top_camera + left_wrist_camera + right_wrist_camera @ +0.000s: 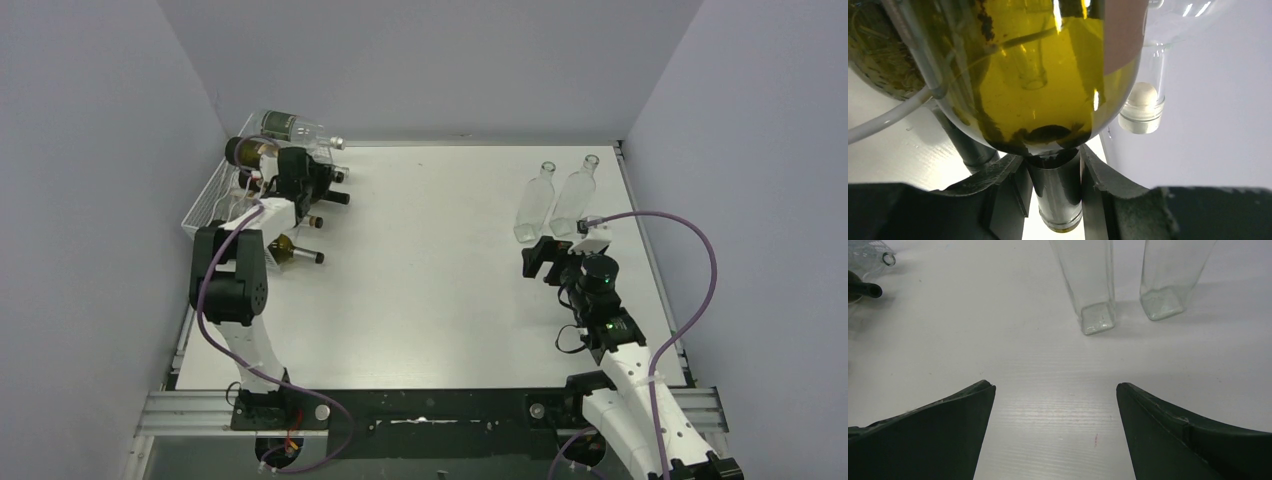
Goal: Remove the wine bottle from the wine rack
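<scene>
The whitish wine rack (205, 205) stands sloped at the far left and holds several bottles lying on it. My left gripper (305, 170) reaches into the rack. In the left wrist view the left gripper (1053, 157) is shut on the dark neck of a yellow-green wine bottle (1048, 75), whose body fills the view above; this bottle (243, 151) still lies on the rack. A rack rod (908, 50) runs beside it. My right gripper (535, 262) is open and empty over the table at the right, and it also shows in the right wrist view (1055, 386).
Two clear square bottles (535, 205) (573, 200) stand just beyond my right gripper, also seen in the right wrist view (1090, 280) (1173, 275). A clear bottle (285, 128) lies at the rack's top. Other dark bottle necks (315, 222) jut from the rack. Walls close in on three sides.
</scene>
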Tool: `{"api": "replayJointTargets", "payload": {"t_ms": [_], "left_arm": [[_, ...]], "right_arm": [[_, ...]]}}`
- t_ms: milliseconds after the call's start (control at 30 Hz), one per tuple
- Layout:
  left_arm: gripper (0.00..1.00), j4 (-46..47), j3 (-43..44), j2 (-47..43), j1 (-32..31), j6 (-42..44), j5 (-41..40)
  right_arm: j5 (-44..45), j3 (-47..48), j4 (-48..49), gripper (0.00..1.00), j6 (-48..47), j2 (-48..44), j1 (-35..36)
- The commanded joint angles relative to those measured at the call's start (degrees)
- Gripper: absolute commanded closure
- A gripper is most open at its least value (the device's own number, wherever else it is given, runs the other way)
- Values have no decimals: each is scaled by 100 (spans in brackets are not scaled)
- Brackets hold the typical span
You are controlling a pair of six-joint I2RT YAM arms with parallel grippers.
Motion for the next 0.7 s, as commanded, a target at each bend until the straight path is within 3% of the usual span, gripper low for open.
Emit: {"api": "replayJointTargets", "payload": {"t_ms": [0,300,667], "left_arm": [[71,402,-133,-626,83,178,170],[85,398,-1287,-2102,123,99,520],[100,-610,-2292,-4070,171,574,1142]], "right_arm": [[-14,185,253,2,-60,48,37],[-118,185,311,2,-52,106,46],[-598,127,480,2,-130,150,94]]}}
